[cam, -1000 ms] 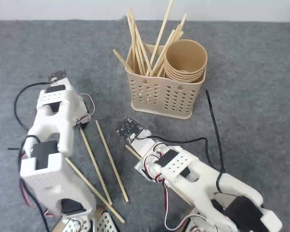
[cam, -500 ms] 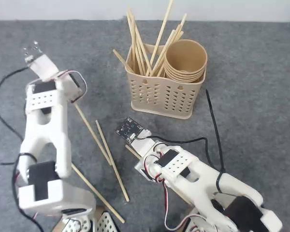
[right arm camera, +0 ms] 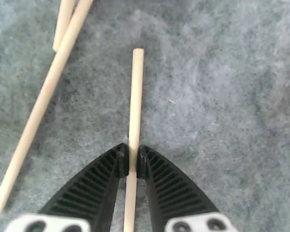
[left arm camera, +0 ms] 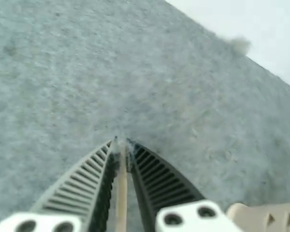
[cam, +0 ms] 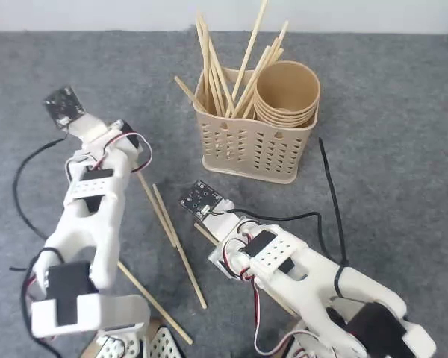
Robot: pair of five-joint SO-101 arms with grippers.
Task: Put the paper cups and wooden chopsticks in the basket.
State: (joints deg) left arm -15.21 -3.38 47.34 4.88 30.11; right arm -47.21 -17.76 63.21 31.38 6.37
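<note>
A beige basket (cam: pixel 250 149) stands at the back with stacked paper cups (cam: pixel 287 93) and several wooden chopsticks (cam: pixel 224 67) upright in it. My left gripper (left arm camera: pixel 121 143) is shut on a chopstick (left arm camera: pixel 121 193), held above the carpet left of the basket; in the high view that chopstick (cam: pixel 155 205) slants down from the left gripper (cam: pixel 137 160). My right gripper (right arm camera: pixel 132 152) is low at the carpet in front of the basket, shut on another chopstick (right arm camera: pixel 134 96), whose end (cam: pixel 202 232) shows beside the right arm (cam: pixel 284 261).
Two loose chopsticks lie on the grey carpet between the arms, one (cam: pixel 181 250) in the middle and one (cam: pixel 155 302) near the left arm's base. A black cable (cam: pixel 330 194) runs right of the basket. A corner of the basket (left arm camera: pixel 266 217) shows in the left wrist view.
My left arm has lifted its chopstick off the carpet, swung out to the far left, then come back toward the basket. The right arm has not moved.
</note>
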